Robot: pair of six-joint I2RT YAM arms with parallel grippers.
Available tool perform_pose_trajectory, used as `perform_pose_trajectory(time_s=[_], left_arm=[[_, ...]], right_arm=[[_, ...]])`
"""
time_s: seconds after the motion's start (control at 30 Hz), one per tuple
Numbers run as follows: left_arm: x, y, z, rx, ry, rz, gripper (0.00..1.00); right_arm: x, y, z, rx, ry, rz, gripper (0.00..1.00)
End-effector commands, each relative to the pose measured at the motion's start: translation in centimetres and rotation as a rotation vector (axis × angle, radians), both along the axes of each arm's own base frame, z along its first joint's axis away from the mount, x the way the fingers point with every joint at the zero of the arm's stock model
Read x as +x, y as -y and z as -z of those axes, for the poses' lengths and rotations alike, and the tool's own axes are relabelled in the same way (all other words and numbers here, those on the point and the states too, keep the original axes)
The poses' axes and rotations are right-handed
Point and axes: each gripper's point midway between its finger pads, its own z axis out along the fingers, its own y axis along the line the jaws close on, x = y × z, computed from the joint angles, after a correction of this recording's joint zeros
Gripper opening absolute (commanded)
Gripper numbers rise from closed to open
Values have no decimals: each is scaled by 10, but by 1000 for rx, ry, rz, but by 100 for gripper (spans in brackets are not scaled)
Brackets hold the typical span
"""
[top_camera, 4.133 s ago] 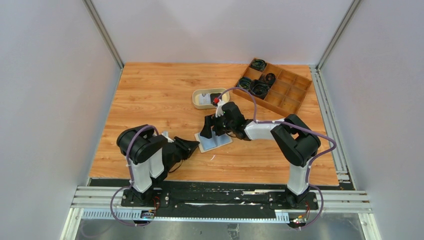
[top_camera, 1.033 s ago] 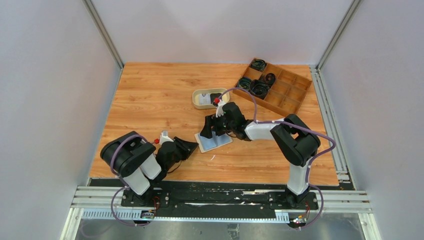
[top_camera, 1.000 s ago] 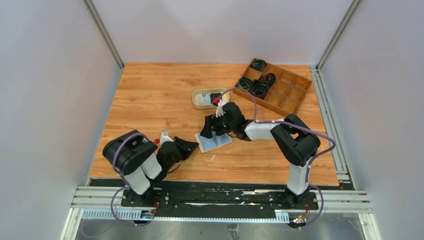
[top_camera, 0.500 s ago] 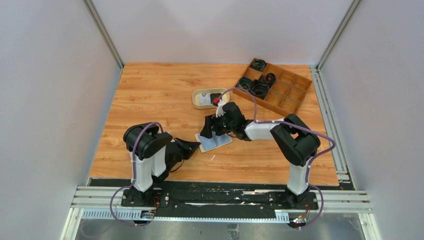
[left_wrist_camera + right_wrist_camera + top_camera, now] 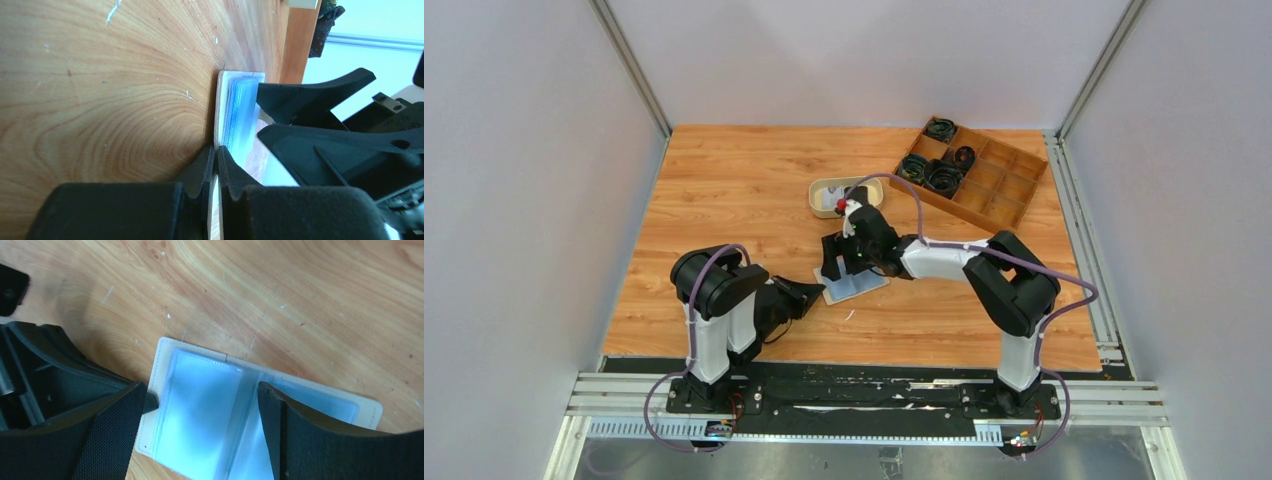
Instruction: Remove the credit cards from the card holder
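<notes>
The card holder (image 5: 861, 284) lies open on the wooden table, pale blue clear sleeves (image 5: 200, 400) facing up, beige rim around them. My left gripper (image 5: 216, 156) is shut on its near left edge, a thin pale layer pinched between the pads; from above the left gripper (image 5: 815, 294) sits at the holder's left side. My right gripper (image 5: 200, 437) hovers just over the sleeves, open wide, one finger (image 5: 112, 432) by the left edge and the other over the fold. From above the right gripper (image 5: 835, 262) covers the holder's far part. I cannot make out credit cards in the sleeves.
An oval beige tray (image 5: 820, 190) sits behind the holder, partly covered by the right wrist. A wooden compartment box (image 5: 996, 190) with black cable coils (image 5: 932, 172) stands at the back right. Grey walls enclose the table.
The left jaws have closed onto the holder's edge and the left arm's shoulder swung right. The right gripper has shifted a little left over the holder, still open.
</notes>
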Motion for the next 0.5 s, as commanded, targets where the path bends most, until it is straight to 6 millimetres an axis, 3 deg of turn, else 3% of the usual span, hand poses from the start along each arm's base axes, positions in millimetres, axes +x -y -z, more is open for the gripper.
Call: perform_pose_trajectory(time_s=[0.0, 0.13, 0.47], left_arm=[[-45, -35, 49, 204, -129, 40, 0], [-45, -34, 48, 200, -125, 43, 0], [-45, -32, 46, 198, -112, 54, 0]], right_arm=[[-65, 54, 64, -454, -176, 9, 86], [-62, 55, 63, -591, -143, 48, 87], [-64, 47, 72, -676, -159, 88, 87]])
